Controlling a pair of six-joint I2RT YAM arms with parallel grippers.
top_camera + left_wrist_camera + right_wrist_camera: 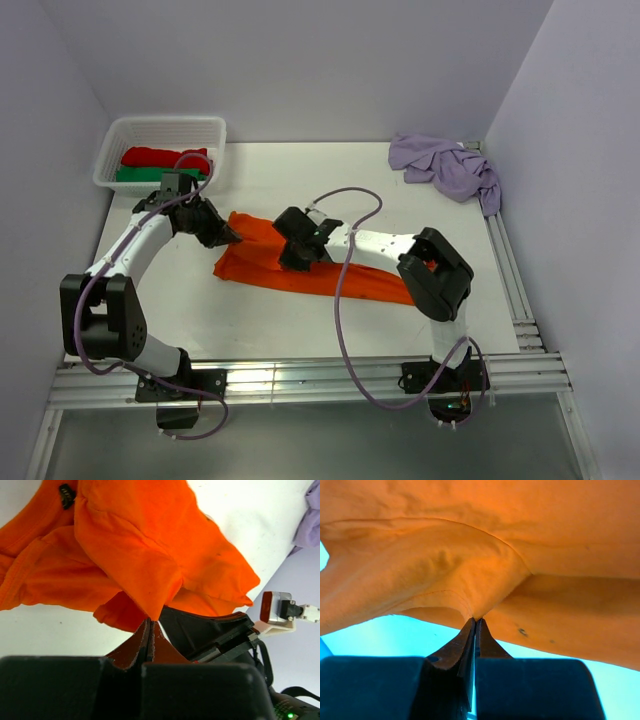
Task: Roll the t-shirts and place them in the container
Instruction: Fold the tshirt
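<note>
Two grippers: left gripper (234, 238), right gripper (298, 262). Two t-shirts: orange t-shirt (255, 260) at both, lilac t-shirt (445, 165) well beyond the right. One basket (165, 121) near the left gripper, holding two cloths: red cloth (150, 156), green cloth (145, 175).

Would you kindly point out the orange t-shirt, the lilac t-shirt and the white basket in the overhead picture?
orange t-shirt (258, 258): top view, its left part.
lilac t-shirt (440, 160): top view, middle of the heap.
white basket (170, 121): top view, its far rim.

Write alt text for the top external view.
An orange t-shirt stretched across a white table is pinched by left fingers at its left end and right fingers near its middle. A lilac t-shirt lies crumpled far right; a white basket far left.
</note>
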